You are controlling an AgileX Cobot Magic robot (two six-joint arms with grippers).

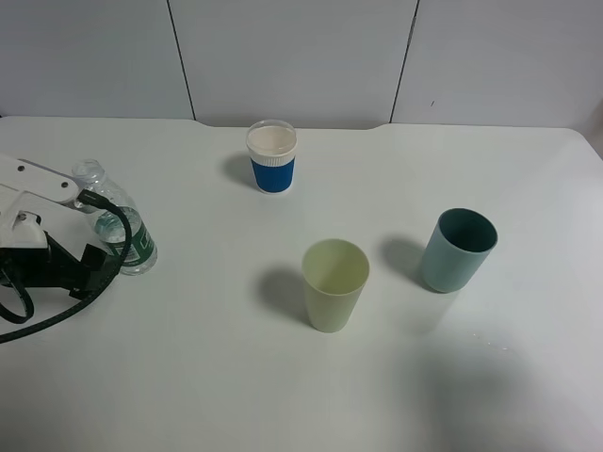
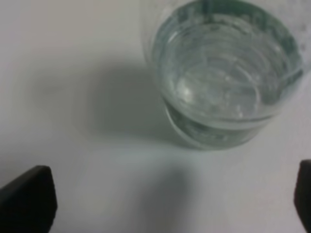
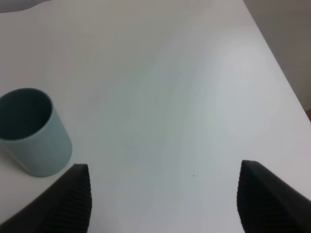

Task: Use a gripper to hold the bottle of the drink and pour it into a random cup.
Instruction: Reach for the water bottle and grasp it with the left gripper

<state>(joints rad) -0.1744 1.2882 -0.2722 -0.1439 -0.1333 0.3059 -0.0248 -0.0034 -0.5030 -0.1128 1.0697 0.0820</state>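
While the left gripper (image 2: 167, 201) holds its jaws spread wide, the bottle (image 2: 223, 73) stands upright just beyond them, ungripped. The yellow-green cup (image 1: 335, 282) sits well apart.

Bench (image 1: 188, 395): white, plain.
Blue cup (image 1: 272, 160): upright near the far edge, white rim, inside perhaps pale.
Teal cup (image 1: 457, 250): upright on the right, well apart from it.

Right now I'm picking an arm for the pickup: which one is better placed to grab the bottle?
Left. The left end effector is open and faces the bottle just ahead of it. The right end effector is far off, near the teal cup.
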